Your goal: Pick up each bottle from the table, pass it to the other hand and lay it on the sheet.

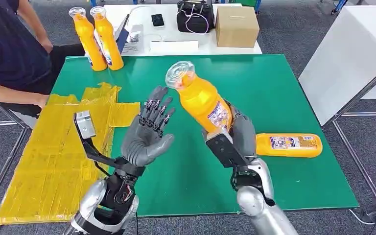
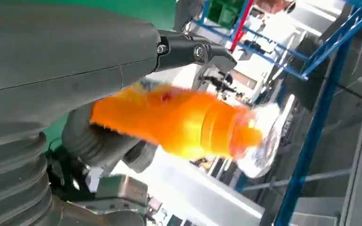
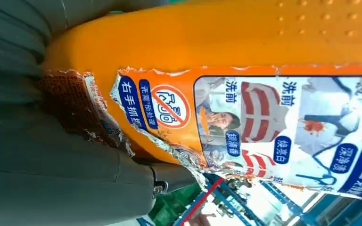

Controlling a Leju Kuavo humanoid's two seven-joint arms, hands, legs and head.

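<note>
A: R hand (image 1: 237,134) grips the bottle (image 1: 201,100) by its base above the green bench (image 1: 274,83), neck tilted toward the L hand. Why?

B: Handover. L hand (image 1: 149,132) waits beside it, fingers (image 1: 157,108) wide, holding nothing; yellow sheet (image 1: 54,156) lies on its side.

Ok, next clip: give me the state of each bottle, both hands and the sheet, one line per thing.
Held bottle: lifted off the table, tilted, gripped by the right hand.
Right hand: fingers wrapped around the held bottle's lower body.
Left hand: fingers spread, holding nothing, beside the held bottle.
Lying bottle: on its side on the green table.
Two standing bottles: upright at the table's far corner.
Yellow sheet: spread flat, no bottle on it.
</note>
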